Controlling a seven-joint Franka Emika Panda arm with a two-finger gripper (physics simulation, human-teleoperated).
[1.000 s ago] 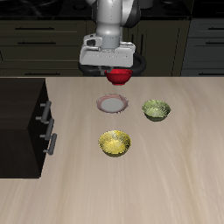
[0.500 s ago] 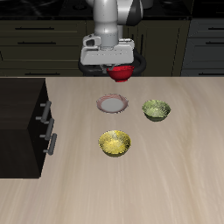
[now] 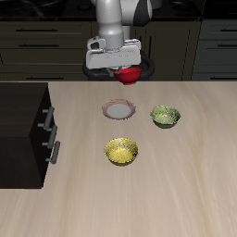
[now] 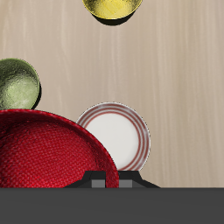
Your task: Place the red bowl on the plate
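Note:
The red bowl (image 3: 130,73) hangs in the air above the table, held at its rim by my gripper (image 3: 123,67), which is shut on it. In the wrist view the red bowl (image 4: 44,153) fills much of the frame, its textured inside facing the camera, and two fingers clamp its rim. The plate (image 3: 118,110), with a pinkish-red rim and pale centre, lies flat on the table below and a little nearer the front edge than the bowl. The wrist view shows the plate (image 4: 118,134) partly hidden behind the bowl's edge.
A green bowl (image 3: 165,116) sits beside the plate, and a yellow bowl (image 3: 121,151) stands nearer the front edge. A black drawer cabinet (image 3: 23,134) occupies one side of the table. Dark kitchen cabinets (image 3: 213,37) run along the back.
The gripper has risen with the red bowl, which now hangs higher above the table than a second ago.

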